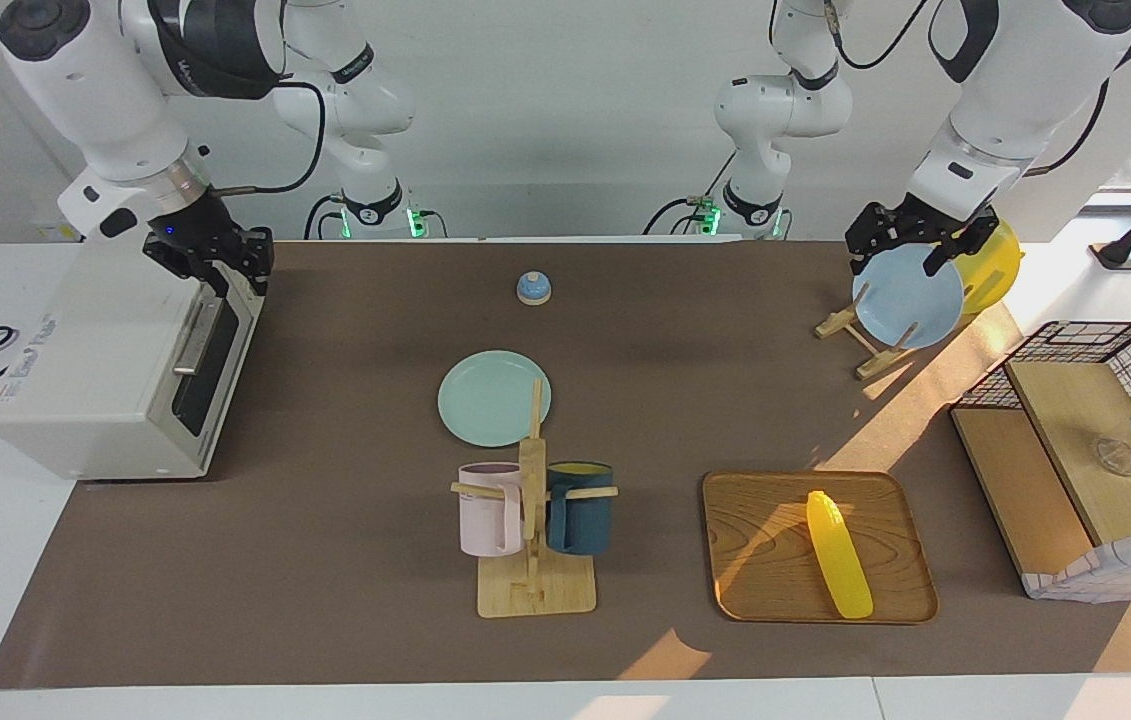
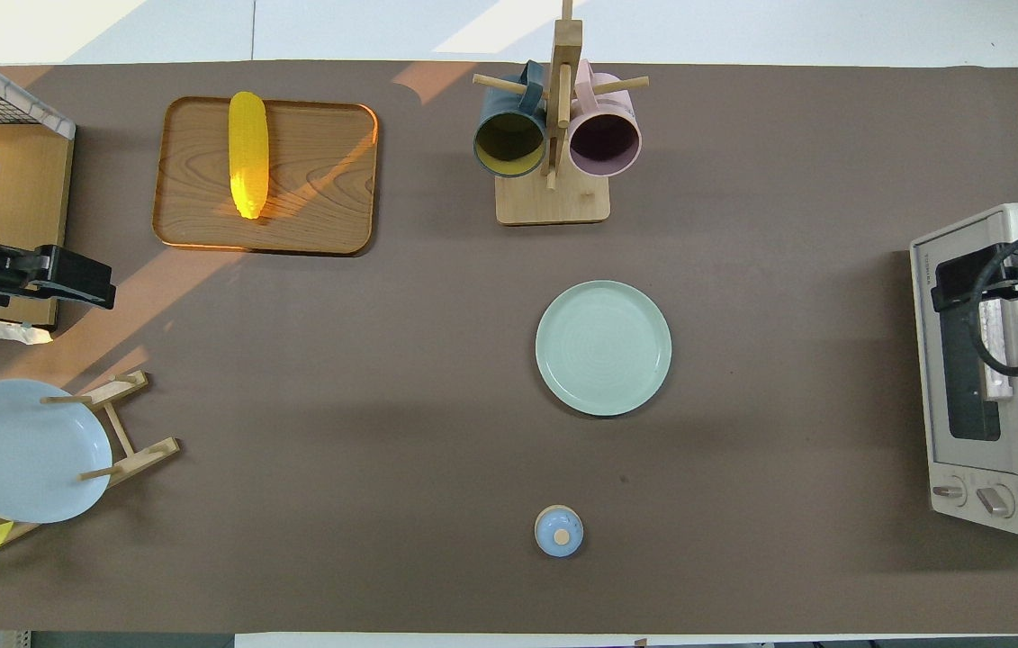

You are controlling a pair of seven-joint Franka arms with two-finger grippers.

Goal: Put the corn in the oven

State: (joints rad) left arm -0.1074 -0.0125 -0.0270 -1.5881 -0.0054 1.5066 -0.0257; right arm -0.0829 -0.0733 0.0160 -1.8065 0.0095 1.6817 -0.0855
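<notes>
The yellow corn [image 1: 838, 555] [image 2: 248, 153] lies on a wooden tray [image 1: 755, 540] [image 2: 319, 180] toward the left arm's end of the table. The off-white oven [image 1: 95, 370] [image 2: 1013, 504] stands at the right arm's end with its dark-glass door closed. My right gripper [image 1: 220, 270] [image 2: 959, 286] is down at the door's top edge, by the upper end of the bar handle [image 1: 195, 338]. My left gripper [image 1: 910, 245] [image 2: 67, 279] waits open high up near the wire basket, holding nothing.
A mug rack [image 1: 530, 530] with a pink and a dark blue mug stands mid-table, with a green plate [image 1: 493, 398] and a small blue knobbed lid [image 1: 533, 288] nearer the robots. A dish rack holds a blue plate [image 1: 910, 300] and a yellow plate [image 1: 990, 270]. A wire basket [image 1: 1095, 450] stands beside the tray.
</notes>
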